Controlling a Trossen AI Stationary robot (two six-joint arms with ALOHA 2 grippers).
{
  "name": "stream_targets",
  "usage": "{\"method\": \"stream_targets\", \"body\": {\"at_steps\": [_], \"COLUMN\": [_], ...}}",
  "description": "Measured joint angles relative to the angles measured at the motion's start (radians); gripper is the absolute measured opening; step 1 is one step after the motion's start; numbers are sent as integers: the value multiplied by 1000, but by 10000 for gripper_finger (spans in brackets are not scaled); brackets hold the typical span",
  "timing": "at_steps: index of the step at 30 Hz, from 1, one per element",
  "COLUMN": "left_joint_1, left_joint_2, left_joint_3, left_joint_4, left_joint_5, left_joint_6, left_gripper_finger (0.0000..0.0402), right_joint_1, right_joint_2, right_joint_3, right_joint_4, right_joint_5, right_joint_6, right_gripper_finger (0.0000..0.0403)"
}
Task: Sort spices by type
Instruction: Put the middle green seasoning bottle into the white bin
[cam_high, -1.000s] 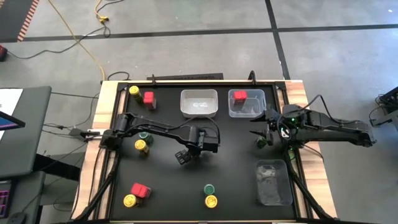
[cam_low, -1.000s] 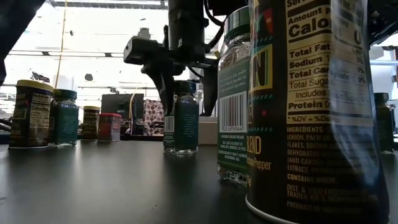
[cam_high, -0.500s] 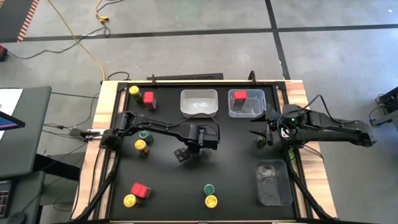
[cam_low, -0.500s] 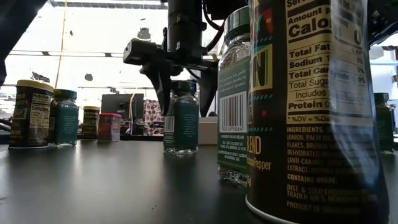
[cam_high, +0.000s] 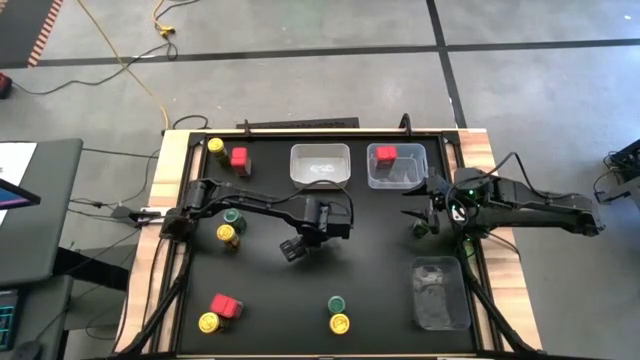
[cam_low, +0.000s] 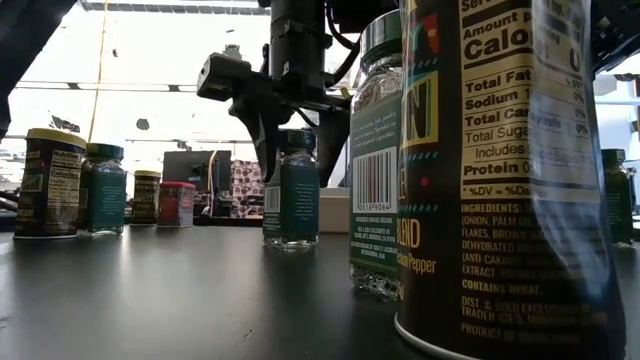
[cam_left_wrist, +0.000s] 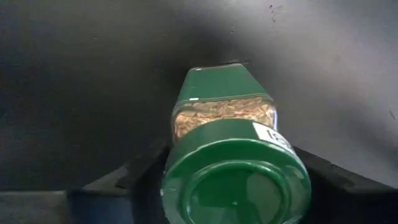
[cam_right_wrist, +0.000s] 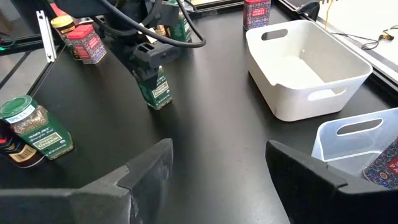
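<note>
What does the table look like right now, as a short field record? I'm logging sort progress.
left gripper: closed on the lid of a green-lidded jar, mid-table, jar standing on the table
right gripper: open, holding nothing, at the table's right side
sorted so far: one red box in the clear bin
white bin: nothing seen inside

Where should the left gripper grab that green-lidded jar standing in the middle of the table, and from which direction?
Probably from straight above, with the fingers on either side just below the lid. The green-lidded jar stands upright with open table around it, and its body has flat faces that suit two fingers. The left gripper already straddles its top that way.
</note>
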Motion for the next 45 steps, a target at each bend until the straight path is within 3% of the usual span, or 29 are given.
{"method": "stream_targets", "body": {"at_steps": [5,13,26,32,41,45], "left_joint_1": [0,5,96,121,148,174], "left_joint_2": [-1,-1,-1,-1,-1,0], "left_joint_3": [0,0,0,0,5,65], "left_joint_4": [0,16,187,296,278,181], "left_joint_5": [-1,11,39,111,116,194], "left_joint_6": [-1,88,722,1080,1521,1696], "left_gripper_finger": [192,200,196,201,200,200], "right_joint_1": [0,0,0,0,0,-2], "right_joint_2": [0,0,0,0,0,3], "right_joint_3": [0,0,0,0,0,0], "right_joint_4": [0,0,0,0,1,38], "right_joint_5": [0,0,0,0,0,0], "right_joint_6": [0,0,2,2,3,-25], "right_gripper_finger": [286,286,286,286,286,286]}}
